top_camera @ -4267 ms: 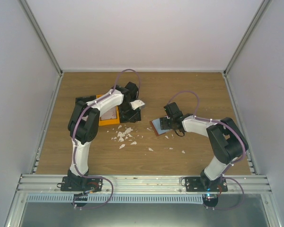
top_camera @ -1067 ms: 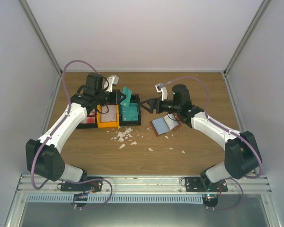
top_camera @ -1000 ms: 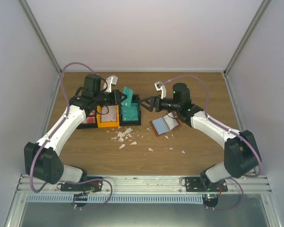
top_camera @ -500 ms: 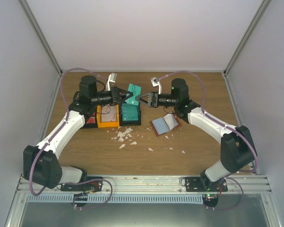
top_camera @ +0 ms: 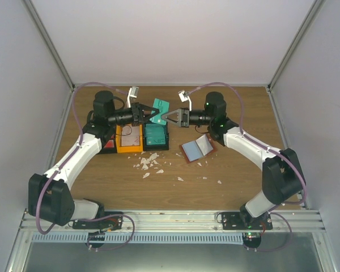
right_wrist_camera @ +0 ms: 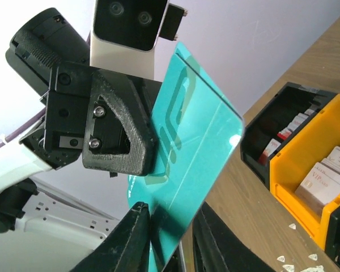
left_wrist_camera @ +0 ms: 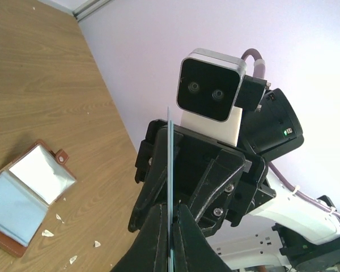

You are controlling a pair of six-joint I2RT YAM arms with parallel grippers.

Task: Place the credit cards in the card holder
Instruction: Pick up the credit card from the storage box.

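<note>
Card (top_camera: 159, 107) in mid-air between two claws, above the bins (top_camera: 130, 148).
Left claw (top_camera: 149, 113) is clamped tight on the teal card's left edge. Right claw (top_camera: 165, 116) straddles the opposite edge with its jaws part open (a gap shows beside the card in the left wrist view). Holder (top_camera: 197, 149) lies open, pockets up, on the worktop (top_camera: 232, 181), just right of the bins and nearer than the right claw. More cards sit in the bins.

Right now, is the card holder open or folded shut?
Open. The card holder lies spread flat on the table, both pale clear pockets facing up, brown edge showing around them.
</note>
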